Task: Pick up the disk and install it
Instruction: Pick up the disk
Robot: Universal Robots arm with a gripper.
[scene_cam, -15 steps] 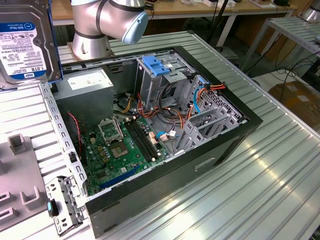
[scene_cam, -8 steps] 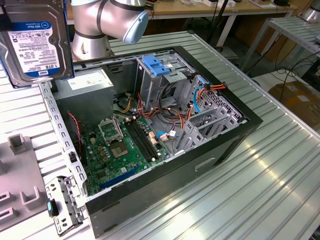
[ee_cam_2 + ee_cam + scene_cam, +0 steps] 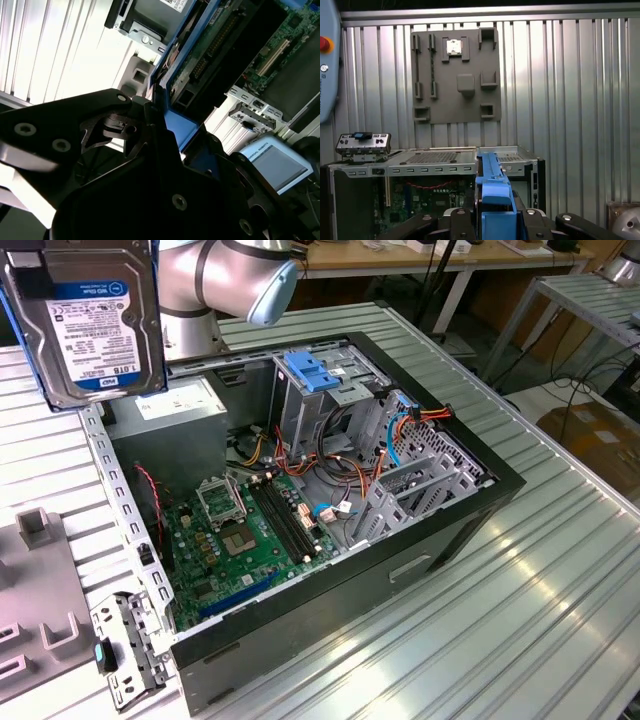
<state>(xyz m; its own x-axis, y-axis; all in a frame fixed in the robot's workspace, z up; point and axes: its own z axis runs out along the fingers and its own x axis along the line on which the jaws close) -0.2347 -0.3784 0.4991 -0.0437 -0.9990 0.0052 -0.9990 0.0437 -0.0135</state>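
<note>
Disk inside end effector grip

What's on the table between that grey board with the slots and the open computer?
Bare ribbed table, as the first wrist view shows. A small metal bracket sits off to one side, by a corner of the computer.

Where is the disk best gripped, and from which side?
Probably pinch the disk across its two flat faces, coming in edge-on over a blue carrier rail: it is thin and flat, and the fingers hold it so in the first wrist view.
</note>
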